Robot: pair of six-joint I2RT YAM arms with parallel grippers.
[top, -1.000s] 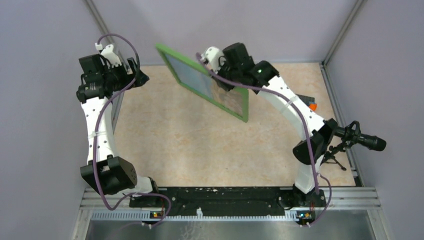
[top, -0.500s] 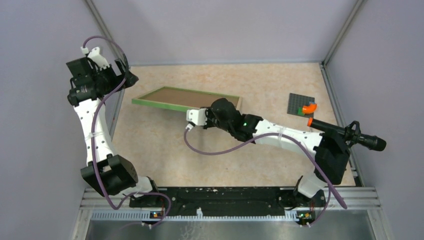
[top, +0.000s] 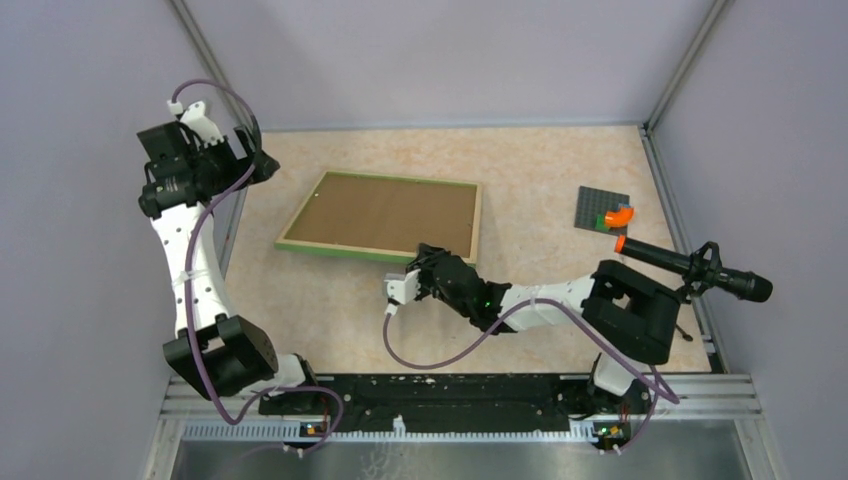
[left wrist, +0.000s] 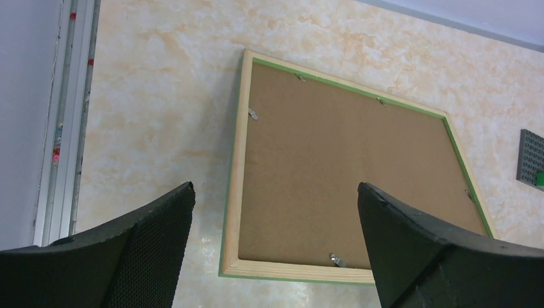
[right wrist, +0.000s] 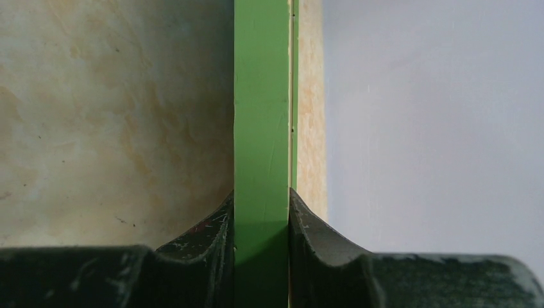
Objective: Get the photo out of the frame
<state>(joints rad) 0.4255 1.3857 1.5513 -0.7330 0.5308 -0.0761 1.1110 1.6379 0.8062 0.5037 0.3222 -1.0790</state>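
The frame is held tilted, its near edge above the table, with its brown fibreboard back up, inside a thin green border. It also shows in the left wrist view, with small metal tabs along its inner edge. The photo is hidden underneath. My right gripper is low at the frame's near edge, and in the right wrist view it is shut on the green edge. My left gripper is raised at the far left, open and empty, its fingers spread wide above the frame's left end.
A grey baseplate with an orange piece lies at the right and also shows in the left wrist view. A black telescope on a small tripod stands at the right edge. A metal rail runs along the left wall.
My right arm has swung the frame down from held upright in the air to nearly flat, its near edge still above the table, back up, and stretched low along the table. My left gripper has shifted slightly.
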